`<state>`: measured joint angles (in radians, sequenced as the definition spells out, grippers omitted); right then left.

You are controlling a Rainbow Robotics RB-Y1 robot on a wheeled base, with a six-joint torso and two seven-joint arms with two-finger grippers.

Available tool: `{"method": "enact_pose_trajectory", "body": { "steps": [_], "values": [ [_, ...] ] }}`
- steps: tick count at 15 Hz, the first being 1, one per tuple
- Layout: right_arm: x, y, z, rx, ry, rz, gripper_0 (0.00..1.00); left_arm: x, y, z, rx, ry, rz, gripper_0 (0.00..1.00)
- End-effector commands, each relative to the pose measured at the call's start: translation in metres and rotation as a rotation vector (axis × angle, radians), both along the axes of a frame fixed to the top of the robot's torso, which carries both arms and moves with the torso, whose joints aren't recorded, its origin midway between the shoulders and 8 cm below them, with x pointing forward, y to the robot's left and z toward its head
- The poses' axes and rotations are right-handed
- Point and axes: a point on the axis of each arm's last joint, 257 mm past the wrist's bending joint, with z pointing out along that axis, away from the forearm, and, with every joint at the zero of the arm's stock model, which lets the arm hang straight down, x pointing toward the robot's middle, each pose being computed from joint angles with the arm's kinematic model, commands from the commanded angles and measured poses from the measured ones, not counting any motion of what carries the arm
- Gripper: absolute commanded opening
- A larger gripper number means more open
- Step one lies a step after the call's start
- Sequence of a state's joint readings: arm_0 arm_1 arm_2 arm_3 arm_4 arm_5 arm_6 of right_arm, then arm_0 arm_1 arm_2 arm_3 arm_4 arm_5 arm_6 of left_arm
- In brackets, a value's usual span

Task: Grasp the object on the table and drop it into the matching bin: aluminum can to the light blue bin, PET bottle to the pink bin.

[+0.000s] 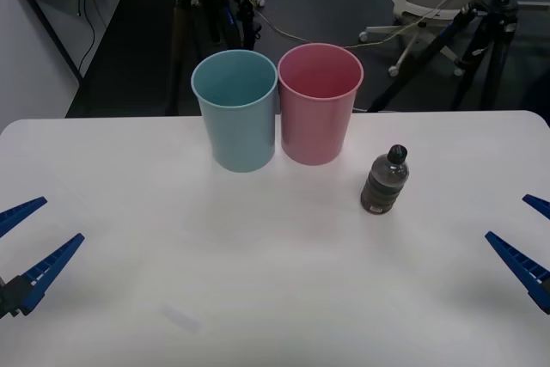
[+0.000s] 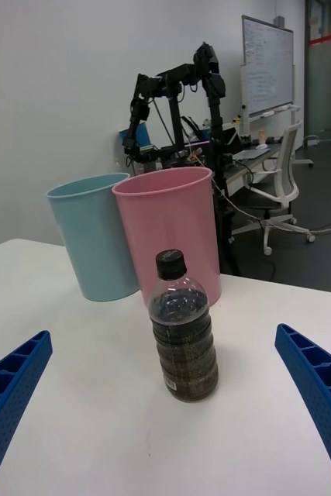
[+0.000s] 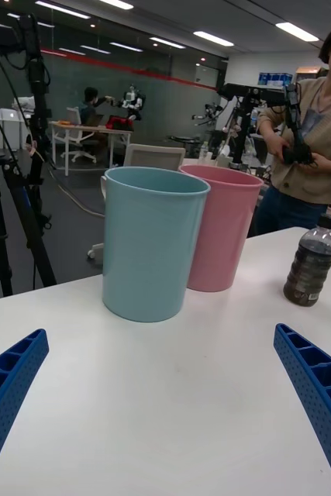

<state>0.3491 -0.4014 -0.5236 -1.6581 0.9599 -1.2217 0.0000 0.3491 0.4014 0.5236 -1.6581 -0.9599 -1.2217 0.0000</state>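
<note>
blue right gripper (image 1: pixel 521 231) hangs with fingers spread, low over the table (image 1: pixel 258 298); the bottle (image 1: pixel 384 181) stands upright ahead of it, the pink bin (image 1: pixel 319 114) and blue bin (image 1: pixel 235 120) beyond. left gripper (image 1: pixel 21 234) waits agape.

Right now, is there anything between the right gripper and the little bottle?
No. In the front view, just bare white table lies between the open right gripper and the PET bottle; the right wrist view agrees.
</note>
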Motion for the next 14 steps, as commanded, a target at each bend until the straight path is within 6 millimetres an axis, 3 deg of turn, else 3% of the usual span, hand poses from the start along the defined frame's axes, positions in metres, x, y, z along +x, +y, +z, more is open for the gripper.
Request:
{"method": "enact_pose_trajectory", "body": {
  "steps": [1, 7, 14],
  "values": [
    [0.001, 0.007, 0.001, 0.029, -0.01, 0.001, 1.0, 0.0, 0.0, 0.0, 0.0, 0.0, 0.0, 1.0],
    [0.0, 0.016, 0.003, 0.026, -0.02, 0.027, 1.0, 0.0, 0.0, 0.0, 0.0, 0.0, 0.0, 1.0],
    [-0.008, 0.019, -0.014, -0.125, -0.111, -0.002, 1.0, 0.0, 0.0, 0.0, 0.0, 0.0, 0.0, 1.0]
  ]
}}
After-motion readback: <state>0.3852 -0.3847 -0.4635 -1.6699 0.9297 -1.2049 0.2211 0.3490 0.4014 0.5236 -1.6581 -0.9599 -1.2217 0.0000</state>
